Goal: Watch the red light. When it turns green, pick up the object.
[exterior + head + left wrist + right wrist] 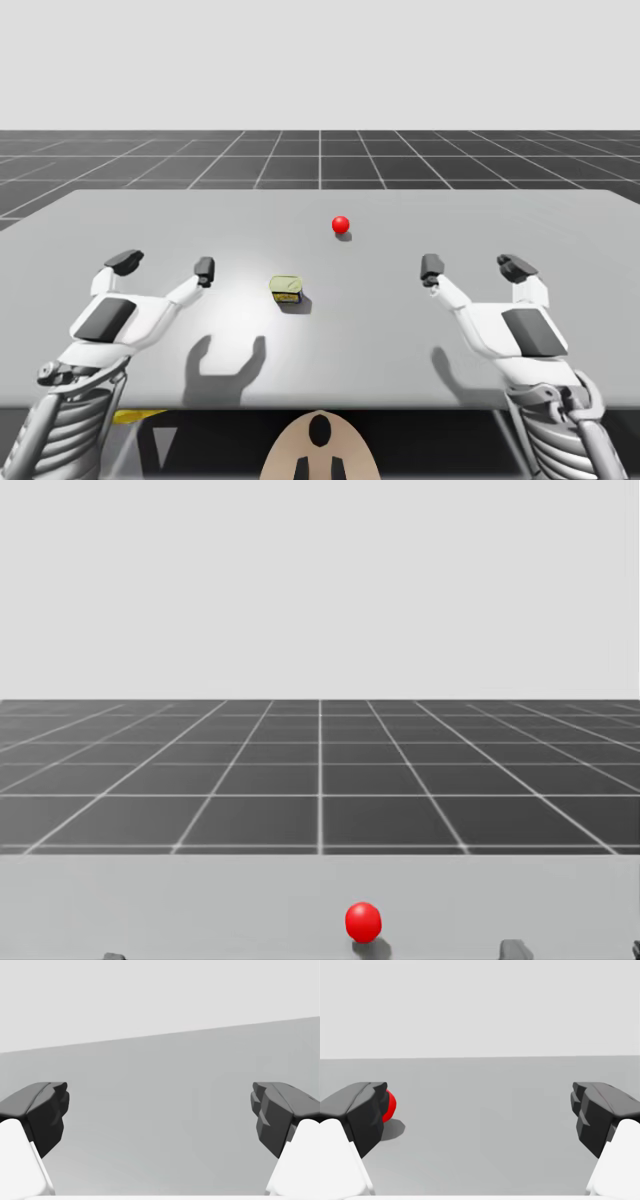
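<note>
A red ball light [341, 225] [363, 921] sits on the grey table [320, 330] past its middle. A small yellow-green can [286, 290] stands nearer me, left of centre. My left gripper [165, 266] hovers open to the left of the can, apart from it, with bare table [160, 1125] between its fingers. My right gripper [476, 266] hovers open at the right. In the right wrist view the red light [390, 1104] peeks out from behind one finger [362, 1115], far ahead of the gripper [480, 1117].
The table's far edge [320, 858] gives onto a dark gridded floor [320, 155]. A yellow thing [135, 414] shows below the table's near edge at the left.
</note>
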